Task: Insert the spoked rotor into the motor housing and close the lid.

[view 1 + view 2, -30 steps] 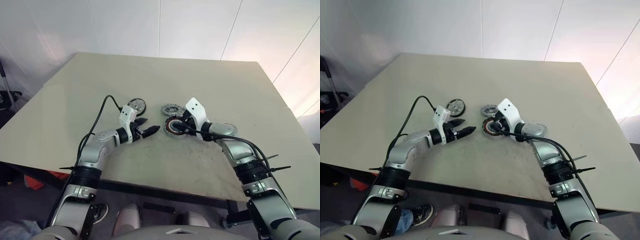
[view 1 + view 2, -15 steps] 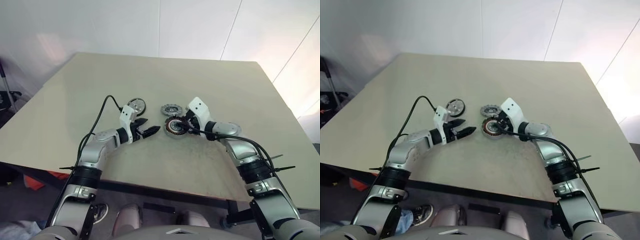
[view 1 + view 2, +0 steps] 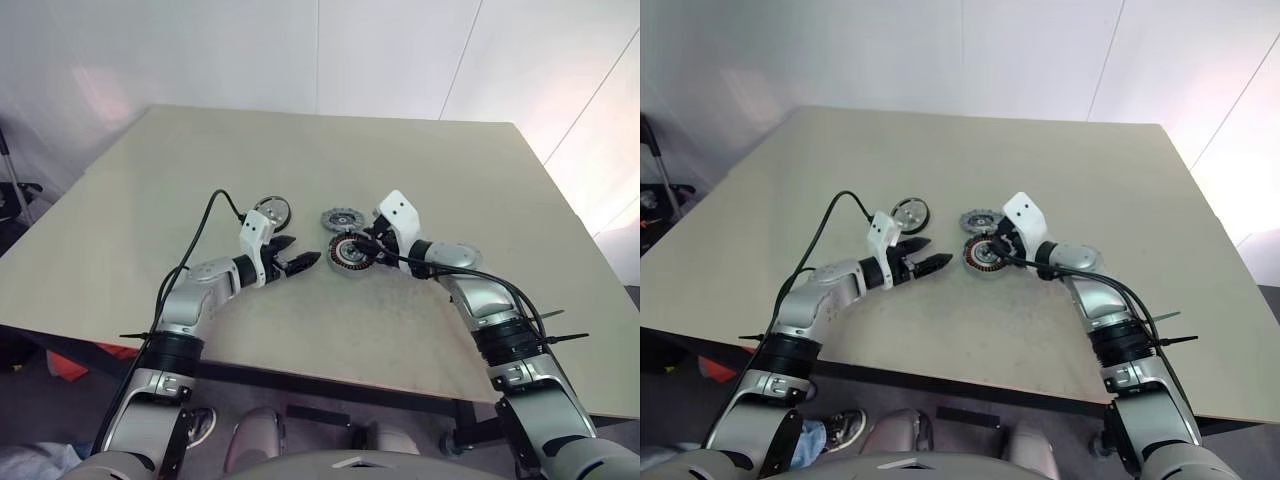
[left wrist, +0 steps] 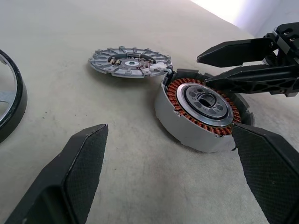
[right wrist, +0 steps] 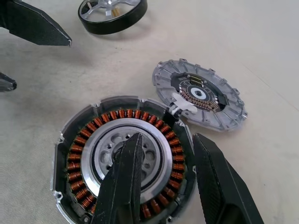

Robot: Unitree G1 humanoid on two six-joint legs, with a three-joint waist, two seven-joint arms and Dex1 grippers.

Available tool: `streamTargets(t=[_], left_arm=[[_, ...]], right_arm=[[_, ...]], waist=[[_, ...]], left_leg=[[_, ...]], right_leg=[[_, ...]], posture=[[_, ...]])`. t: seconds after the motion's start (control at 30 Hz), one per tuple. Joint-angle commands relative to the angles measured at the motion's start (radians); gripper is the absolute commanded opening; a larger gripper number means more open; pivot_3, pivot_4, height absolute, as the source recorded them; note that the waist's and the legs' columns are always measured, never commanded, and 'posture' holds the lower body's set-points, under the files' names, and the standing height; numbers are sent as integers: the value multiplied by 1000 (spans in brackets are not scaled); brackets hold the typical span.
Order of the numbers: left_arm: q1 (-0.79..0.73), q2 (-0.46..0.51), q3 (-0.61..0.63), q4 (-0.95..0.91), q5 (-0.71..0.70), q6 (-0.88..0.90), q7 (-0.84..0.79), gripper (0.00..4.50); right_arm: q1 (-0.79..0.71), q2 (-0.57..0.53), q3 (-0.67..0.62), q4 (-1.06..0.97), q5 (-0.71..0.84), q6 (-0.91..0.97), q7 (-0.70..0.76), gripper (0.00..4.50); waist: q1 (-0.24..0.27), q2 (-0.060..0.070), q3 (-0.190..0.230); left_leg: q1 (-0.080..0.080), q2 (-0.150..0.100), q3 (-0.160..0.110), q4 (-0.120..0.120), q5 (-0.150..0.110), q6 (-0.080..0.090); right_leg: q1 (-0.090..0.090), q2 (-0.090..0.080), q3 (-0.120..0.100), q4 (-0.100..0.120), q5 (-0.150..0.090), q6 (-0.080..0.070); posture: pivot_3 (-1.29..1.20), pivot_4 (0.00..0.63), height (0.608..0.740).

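Nothing really moved: right hand stayed part open over the round copper-wound motor housing's rim, left hand stayed spread at its 9 o'clock on the beige desk.

Right gripper fingers cover part of the motor housing centre and near windings; fingertip contact with the rim cannot be judged. Black-rimmed ring, beside the housing, cut by the left wrist frame edge. Head views: housing interior and flat ribbed disc too small to resolve
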Motion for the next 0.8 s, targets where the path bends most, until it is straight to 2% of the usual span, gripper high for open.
streamTargets(t=[0.03,0.23,0.33,0.43,0.47,0.8], left_arm=[[-24,5,6,-20,-1,-16,-3,4500],[-24,5,6,-22,-1,-13,0,4500],[-23,4,7,-23,-2,-12,0,4500],[-24,3,7,-22,-2,-12,1,4500],[-25,3,7,-20,-1,-12,2,4500],[-28,0,6,-18,0,-10,5,4500]], right_arm=[[-17,4,-9,-27,0,-15,-4,1880],[-28,15,-25,-37,14,-8,-9,1880],[-29,16,-39,-52,32,5,-3,1266],[-27,13,-43,-60,38,9,4,220],[-28,12,-44,-59,37,10,3,53],[5,11,-13,-81,13,31,3,53]], waist=[[0,0,0],[0,0,0],[0,0,0],[0,0,0],[0,0,0],[0,0,0]], left_leg=[[0,0,0,0,0,0],[0,0,0,0,0,0],[0,0,0,0,0,0],[0,0,0,0,0,0],[0,0,0,0,0,0],[0,0,0,0,0,0]], right_leg=[[0,0,0,0,0,0],[0,0,0,0,0,0],[0,0,0,0,0,0],[0,0,0,0,0,0],[0,0,0,0,0,0],[0,0,0,0,0,0]], posture=[[0,0,740],[0,0,740],[0,0,740],[0,0,740],[0,0,740],[0,0,740]])
